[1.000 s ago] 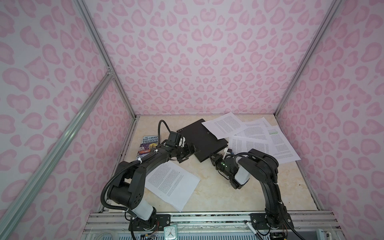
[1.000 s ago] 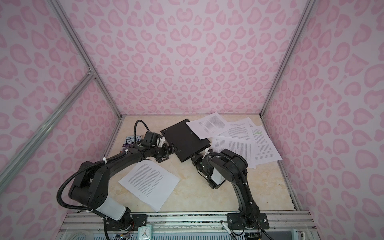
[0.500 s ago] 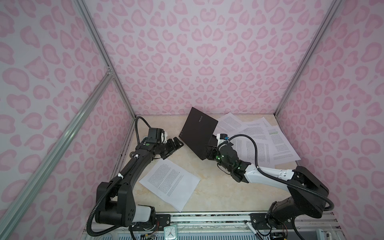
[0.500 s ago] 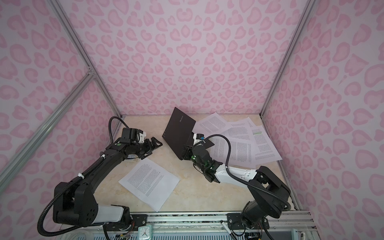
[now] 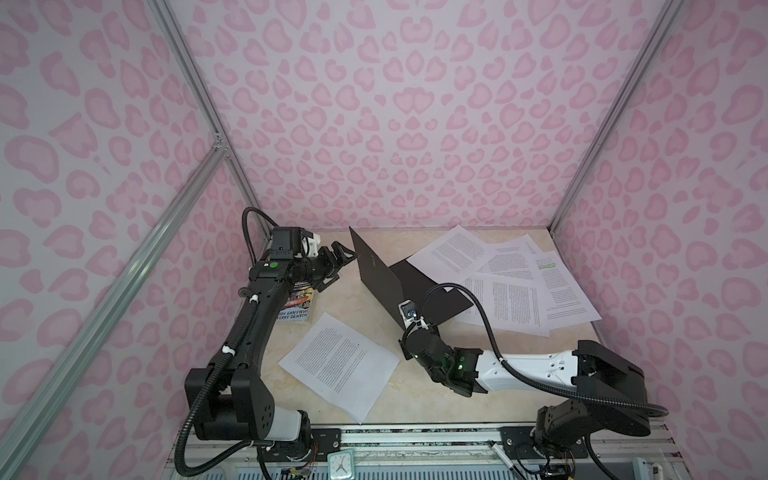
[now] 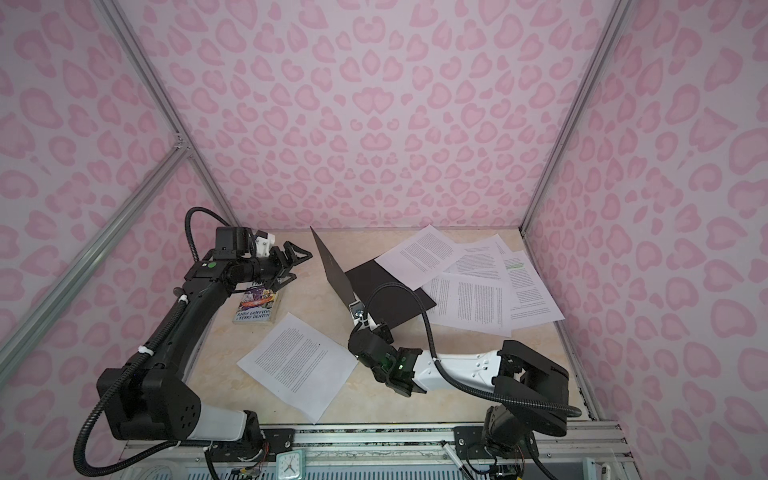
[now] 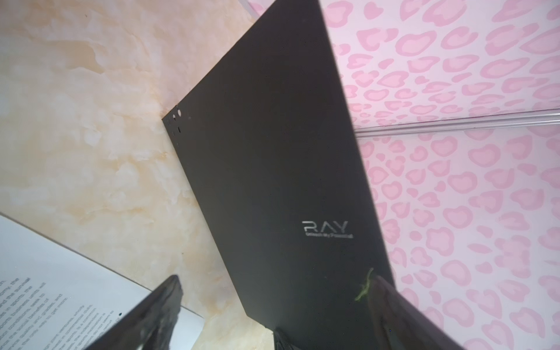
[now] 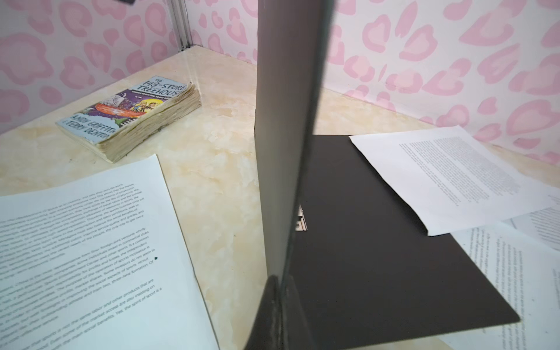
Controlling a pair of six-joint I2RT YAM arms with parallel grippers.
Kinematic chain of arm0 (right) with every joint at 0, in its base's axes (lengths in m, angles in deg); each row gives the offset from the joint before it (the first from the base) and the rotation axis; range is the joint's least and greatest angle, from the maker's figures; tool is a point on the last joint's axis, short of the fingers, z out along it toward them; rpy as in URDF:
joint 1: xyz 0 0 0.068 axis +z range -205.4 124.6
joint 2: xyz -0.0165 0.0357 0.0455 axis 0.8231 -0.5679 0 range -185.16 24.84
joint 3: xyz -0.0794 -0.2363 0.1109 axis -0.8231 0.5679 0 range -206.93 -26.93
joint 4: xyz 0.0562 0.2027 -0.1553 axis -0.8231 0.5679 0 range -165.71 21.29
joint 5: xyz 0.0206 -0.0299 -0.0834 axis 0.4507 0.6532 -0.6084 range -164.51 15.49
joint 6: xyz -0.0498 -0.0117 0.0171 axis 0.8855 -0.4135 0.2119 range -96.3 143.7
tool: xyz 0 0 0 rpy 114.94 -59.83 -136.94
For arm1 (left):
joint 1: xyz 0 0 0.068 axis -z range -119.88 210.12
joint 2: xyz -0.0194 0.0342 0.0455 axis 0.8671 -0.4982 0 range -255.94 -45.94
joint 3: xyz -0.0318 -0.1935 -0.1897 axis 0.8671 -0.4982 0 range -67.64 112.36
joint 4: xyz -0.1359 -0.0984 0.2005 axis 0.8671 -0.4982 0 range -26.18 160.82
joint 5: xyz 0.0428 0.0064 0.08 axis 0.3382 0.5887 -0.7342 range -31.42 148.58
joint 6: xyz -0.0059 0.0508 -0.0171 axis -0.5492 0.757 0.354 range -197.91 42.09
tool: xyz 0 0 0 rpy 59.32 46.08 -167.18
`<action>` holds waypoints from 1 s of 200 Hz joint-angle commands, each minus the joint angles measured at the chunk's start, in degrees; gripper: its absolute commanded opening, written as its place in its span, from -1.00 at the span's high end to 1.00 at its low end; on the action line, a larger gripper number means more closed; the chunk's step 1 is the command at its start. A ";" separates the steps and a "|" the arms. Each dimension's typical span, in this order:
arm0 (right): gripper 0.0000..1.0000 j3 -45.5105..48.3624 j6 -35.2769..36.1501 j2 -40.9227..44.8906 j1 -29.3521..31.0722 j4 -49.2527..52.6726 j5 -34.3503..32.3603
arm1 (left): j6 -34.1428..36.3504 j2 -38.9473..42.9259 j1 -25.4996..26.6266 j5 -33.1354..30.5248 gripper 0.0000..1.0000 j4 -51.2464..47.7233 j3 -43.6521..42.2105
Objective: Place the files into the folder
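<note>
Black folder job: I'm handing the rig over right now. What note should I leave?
Right gripper: shut on the raised cover of the thin black folder, holding it upright.
Left gripper: open, beside the cover's top edge.
White printed paper sheets: one loose in front, the rest fanned right of the folder, one overlapping its flat back panel.
Done: folder opened. Left: every sheet goes in.

Folder (image 5: 376,272) lay open on worktop (image 5: 432,399), cover raised upright, right gripper (image 5: 407,318) clamped its near corner, left gripper (image 5: 338,268) gaped beside its far corner, files (image 5: 507,291) overlapped its flat half, one sheet (image 5: 338,365) lay apart, book (image 5: 296,311) beneath left arm.
</note>
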 commanded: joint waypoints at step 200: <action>-0.48 -1.86 6.39 2.70 6.19 2.31 -3.25 | -1.74 -8.72 5.72 -6.30 0.93 -14.44 13.21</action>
